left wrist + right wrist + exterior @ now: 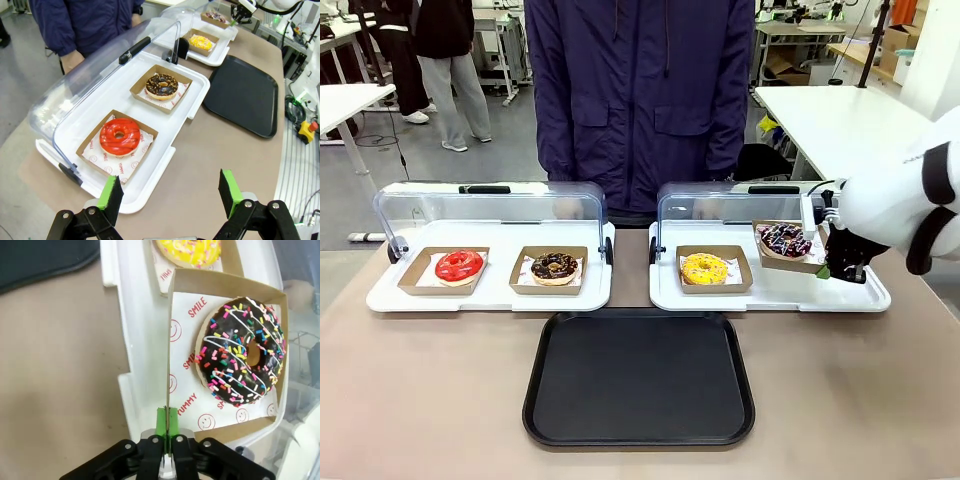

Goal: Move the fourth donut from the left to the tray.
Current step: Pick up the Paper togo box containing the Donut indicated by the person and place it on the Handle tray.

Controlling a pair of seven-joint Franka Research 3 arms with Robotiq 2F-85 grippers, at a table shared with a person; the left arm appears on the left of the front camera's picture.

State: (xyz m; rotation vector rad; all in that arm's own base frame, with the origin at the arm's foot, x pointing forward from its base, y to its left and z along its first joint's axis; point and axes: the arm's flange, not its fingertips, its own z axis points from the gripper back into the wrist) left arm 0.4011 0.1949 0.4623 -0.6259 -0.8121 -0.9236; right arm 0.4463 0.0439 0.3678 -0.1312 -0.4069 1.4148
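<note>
The fourth donut (784,240), chocolate-glazed with coloured sprinkles, sits in a brown cardboard holder (772,259) that is tilted and raised a little over the right white tray. My right gripper (835,262) is shut on the holder's right edge. In the right wrist view the green pads of this gripper (167,413) pinch the holder's thin wall (225,284), with the donut (242,351) just beyond. The black tray (638,378) lies at the table's front centre. My left gripper (172,192) is open over the table's left end, holding nothing. From there the donut (216,16) and tray (245,92) show farther off.
Two white trays (490,295) (770,295) with open clear dome lids stand behind the black tray. They hold a red donut (459,266), a chocolate crumb donut (554,267) and a yellow donut (705,268). A person in a dark jacket (640,100) stands at the far side.
</note>
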